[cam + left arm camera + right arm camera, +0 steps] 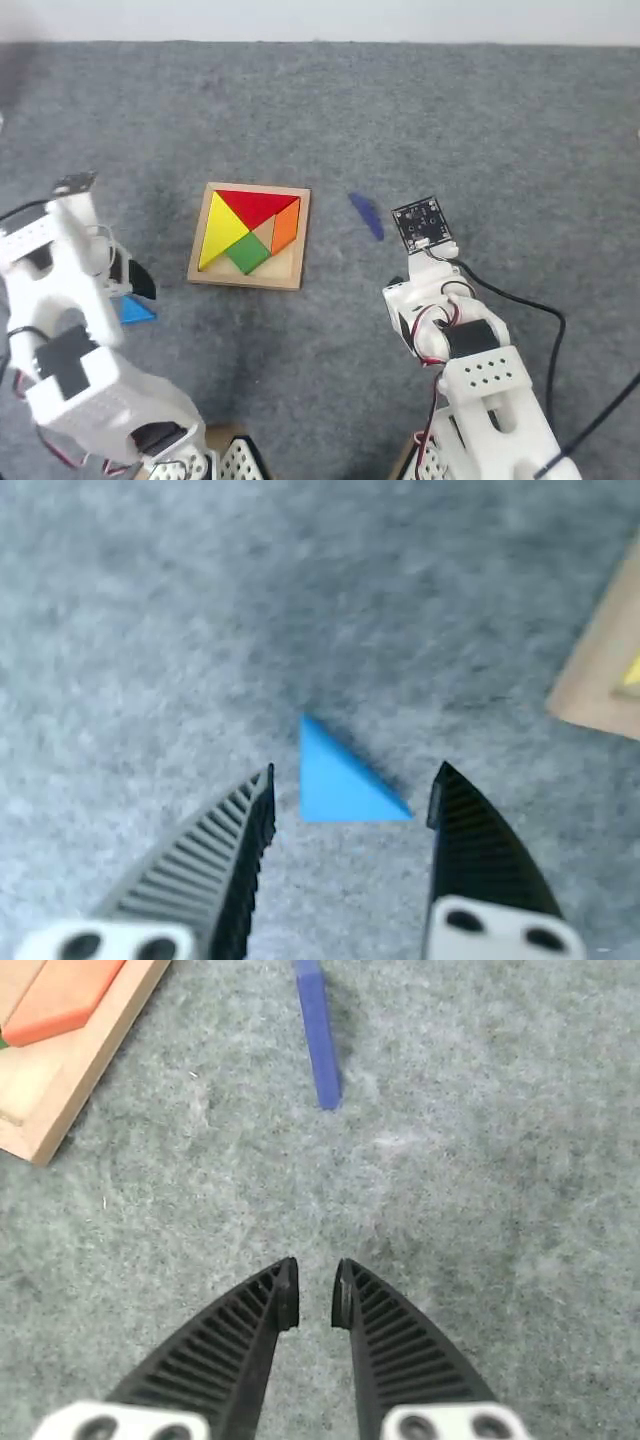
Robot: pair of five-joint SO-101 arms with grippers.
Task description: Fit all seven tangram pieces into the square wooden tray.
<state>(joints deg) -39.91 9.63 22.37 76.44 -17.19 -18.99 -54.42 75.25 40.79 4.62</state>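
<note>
Tray [245, 281] part-filled, our left hand [355, 773] hangs spread over the blue triangle [340, 785]; next we lower and pinch. Our right hand [315, 1295] is almost pressed together.

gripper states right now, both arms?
Left gripper: open, fingertips either side of the light blue triangular tangram piece, not gripping it.
Right gripper: closed, holding nothing.

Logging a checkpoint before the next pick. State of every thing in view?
Wooden tray: flat on the carpet, partly filled.
Red piece, yellow piece, green piece, orange piece: seated in the tray.
Light blue triangle: flat on the carpet, outside the tray.
Dark blue piece: on the carpet outside the tray, apparently on edge.
Left gripper: open, tips either side of the triangle.
Right gripper: almost shut, empty.
</note>
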